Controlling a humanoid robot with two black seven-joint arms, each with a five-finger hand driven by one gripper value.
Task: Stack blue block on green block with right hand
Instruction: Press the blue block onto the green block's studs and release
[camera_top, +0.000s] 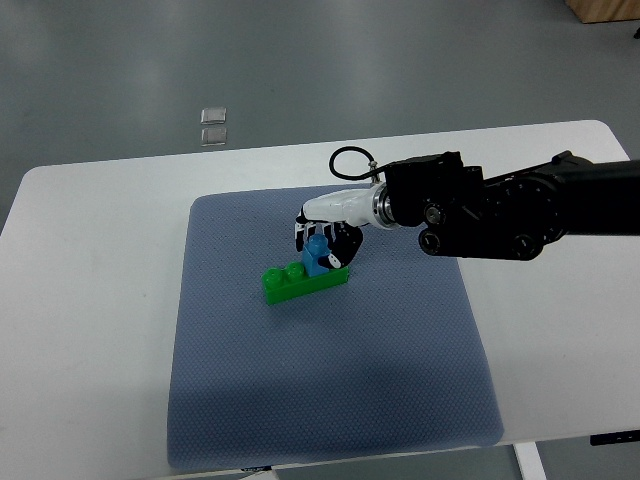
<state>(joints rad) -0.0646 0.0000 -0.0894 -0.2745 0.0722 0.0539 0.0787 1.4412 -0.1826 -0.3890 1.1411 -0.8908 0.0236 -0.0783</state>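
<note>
while a green block (298, 281) lies on the blue-grey mat (330, 400), the right hand (328, 232) curls its fingers (303, 238) round the blue block (321, 256) resting atop it, so placing seems underway, release likely next.

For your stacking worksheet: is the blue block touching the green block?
Touching. The top view shows the blue block sitting directly on the green block with no gap, the right hand around it.

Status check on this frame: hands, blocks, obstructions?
Right hand closed around blue block. Blue block sitting on green block, right end. Left hand out of view. Mat otherwise clear.
</note>
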